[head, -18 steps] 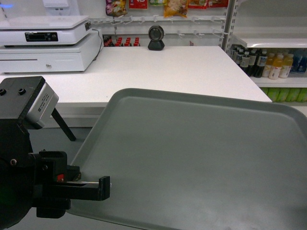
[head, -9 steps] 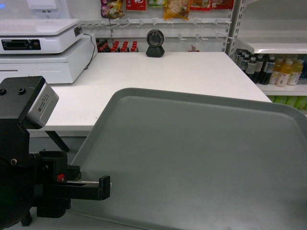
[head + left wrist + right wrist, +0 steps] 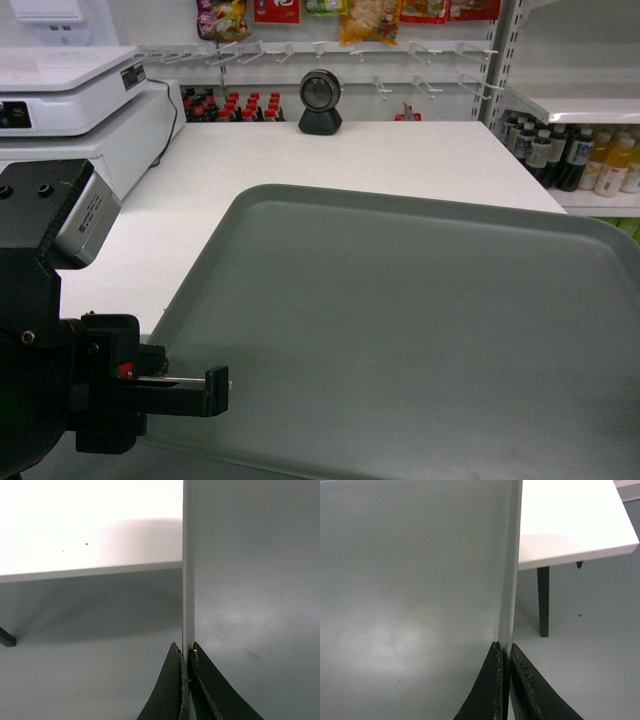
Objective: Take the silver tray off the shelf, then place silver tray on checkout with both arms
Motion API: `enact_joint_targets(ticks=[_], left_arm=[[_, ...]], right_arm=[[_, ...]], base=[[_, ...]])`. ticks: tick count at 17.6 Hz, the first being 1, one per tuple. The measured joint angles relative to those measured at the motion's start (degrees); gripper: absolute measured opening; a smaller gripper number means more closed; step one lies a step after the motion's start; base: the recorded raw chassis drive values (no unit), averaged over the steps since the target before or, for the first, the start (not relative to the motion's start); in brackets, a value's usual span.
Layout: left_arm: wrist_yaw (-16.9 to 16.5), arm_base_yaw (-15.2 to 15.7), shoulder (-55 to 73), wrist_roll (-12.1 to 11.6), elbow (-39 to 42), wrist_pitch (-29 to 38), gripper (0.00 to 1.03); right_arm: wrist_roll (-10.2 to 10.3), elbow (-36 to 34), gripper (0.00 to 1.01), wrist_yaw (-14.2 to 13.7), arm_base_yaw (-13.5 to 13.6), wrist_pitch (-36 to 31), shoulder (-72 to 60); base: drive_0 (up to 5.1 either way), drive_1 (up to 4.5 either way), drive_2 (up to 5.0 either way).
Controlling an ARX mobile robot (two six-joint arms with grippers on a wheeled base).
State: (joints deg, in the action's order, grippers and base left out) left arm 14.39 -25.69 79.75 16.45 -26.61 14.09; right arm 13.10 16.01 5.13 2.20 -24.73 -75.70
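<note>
The silver tray [image 3: 400, 330] fills the lower head view, held level in the air, with its far rim in front of the checkout [image 3: 330, 160]. My left gripper [image 3: 215, 390] is shut on the tray's left rim. In the left wrist view the gripper [image 3: 185, 652] pinches the thin rim, with the tray [image 3: 250, 580] to the right and the checkout [image 3: 90, 525] ahead. My right gripper [image 3: 504, 647] is shut on the right rim of the tray [image 3: 410, 580], beside the checkout's corner [image 3: 570, 520]. The head view does not show the right gripper.
A round black scanner [image 3: 320, 100] stands at the back of the counter and a white scale machine [image 3: 70, 90] at its left end. A white shelf [image 3: 585, 100] with drink bottles [image 3: 560, 155] stands to the right. A dark counter leg [image 3: 543, 600] rises from the grey floor.
The checkout has come nearer in the head view, with the scale machine moving toward the left edge. The tray and left gripper keep the same place in the view.
</note>
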Motion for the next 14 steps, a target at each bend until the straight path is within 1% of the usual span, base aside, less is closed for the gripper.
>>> enact_joint_targets(ticks=[14], left_arm=[[0.00,0.00,0.00,0.00,0.00,0.02,0.02]], right_arm=[[0.00,0.00,0.03,-0.02,0.00,0.11,-0.07]], base=[[0.0,3.90,-4.0]])
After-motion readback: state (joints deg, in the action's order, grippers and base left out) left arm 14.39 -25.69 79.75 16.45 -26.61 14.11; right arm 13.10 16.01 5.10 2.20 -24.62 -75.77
